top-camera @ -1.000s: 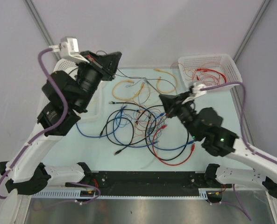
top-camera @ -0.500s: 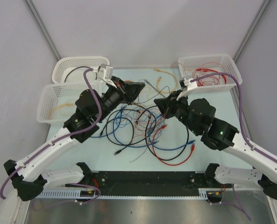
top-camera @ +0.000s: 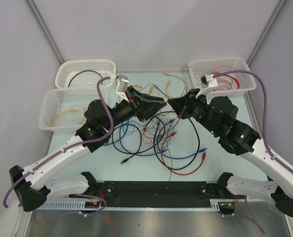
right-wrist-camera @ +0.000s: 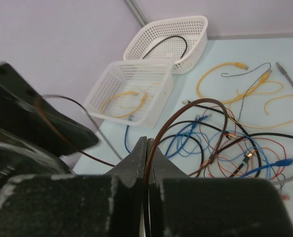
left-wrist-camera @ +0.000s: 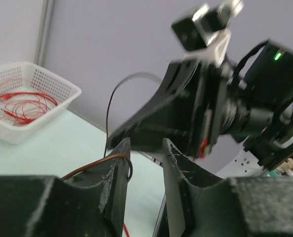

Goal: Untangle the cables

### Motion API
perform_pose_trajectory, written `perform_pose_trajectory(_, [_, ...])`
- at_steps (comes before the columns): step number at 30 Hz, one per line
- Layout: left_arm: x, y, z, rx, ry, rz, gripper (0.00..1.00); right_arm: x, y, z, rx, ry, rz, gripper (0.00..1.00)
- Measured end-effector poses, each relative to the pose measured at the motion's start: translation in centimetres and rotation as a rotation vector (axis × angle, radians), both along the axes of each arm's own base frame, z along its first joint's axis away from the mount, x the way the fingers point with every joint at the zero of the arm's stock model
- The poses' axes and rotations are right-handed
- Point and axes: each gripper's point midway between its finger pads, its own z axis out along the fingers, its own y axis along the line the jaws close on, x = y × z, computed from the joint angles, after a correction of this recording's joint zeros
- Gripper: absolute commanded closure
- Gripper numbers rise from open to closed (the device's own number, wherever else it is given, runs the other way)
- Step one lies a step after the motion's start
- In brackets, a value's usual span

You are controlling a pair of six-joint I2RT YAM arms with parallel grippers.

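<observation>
The cables [top-camera: 146, 134] lie tangled at the table's middle: black, blue, red and thin orange wires. They also show in the right wrist view [right-wrist-camera: 220, 143]. My right gripper [top-camera: 172, 103] [right-wrist-camera: 146, 140] is shut on a thin brown wire [right-wrist-camera: 208, 100] that arcs up and down into the tangle. My left gripper [top-camera: 159, 104] [left-wrist-camera: 146, 143] is tip to tip with the right one, above the tangle's far edge. Its jaws stand apart, and the brown wire [left-wrist-camera: 94, 163] loops over its left finger [left-wrist-camera: 117, 168].
Two white baskets stand at the back left: one [top-camera: 84, 65] holds a black cable, one [top-camera: 48, 98] holds yellow cables. A white basket [top-camera: 218, 62] at the back right holds red wires. Loose yellow cables [top-camera: 169, 88] lie at the back middle.
My left arm has swung from over the left baskets to the middle, up to the right gripper. My right gripper has stayed about where it was with the brown wire.
</observation>
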Motion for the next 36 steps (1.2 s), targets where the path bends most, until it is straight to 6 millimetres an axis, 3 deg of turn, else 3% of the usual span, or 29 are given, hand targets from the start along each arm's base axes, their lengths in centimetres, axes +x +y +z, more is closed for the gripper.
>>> perform_pose_trajectory(4, [-0.4,-0.6,-3.3,0.045,0.0,-0.039,0.56,-0.2,-0.5,2.3,0.064,0.002,0.007,1.0])
perform_pose_trajectory(9, [-1.5,-0.8,-6.8,0.083,-0.057,-0.071,0.39,-0.5,-0.6,3.3,0.113,0.024,0.017,1.0])
perform_pose_trajectory(12, [-2.6,-1.0,-6.5,0.072,-0.121,-0.092,0.24,-0.5,-0.5,3.1,0.122,0.046,0.022,1.0])
perform_pose_trajectory(13, [-2.9,-1.0,-6.2,0.064,-0.145,-0.097,0.12,-0.5,-0.5,3.0,0.123,0.054,0.025,1.0])
perform_pose_trajectory(16, [-3.7,-1.0,-5.2,0.034,-0.215,-0.107,0.0,-0.4,-0.2,3.0,0.131,0.069,0.03,1.0])
perform_pose_trajectory(24, [-3.3,-1.1,-5.7,0.034,-0.253,-0.075,0.0,-1.2,0.4,3.6,0.172,0.098,0.078,1.0])
perform_pose_trajectory(36, [0.7,-2.8,-10.9,0.146,-0.184,0.039,0.01,-3.8,2.3,5.4,0.266,0.146,0.231,1.0])
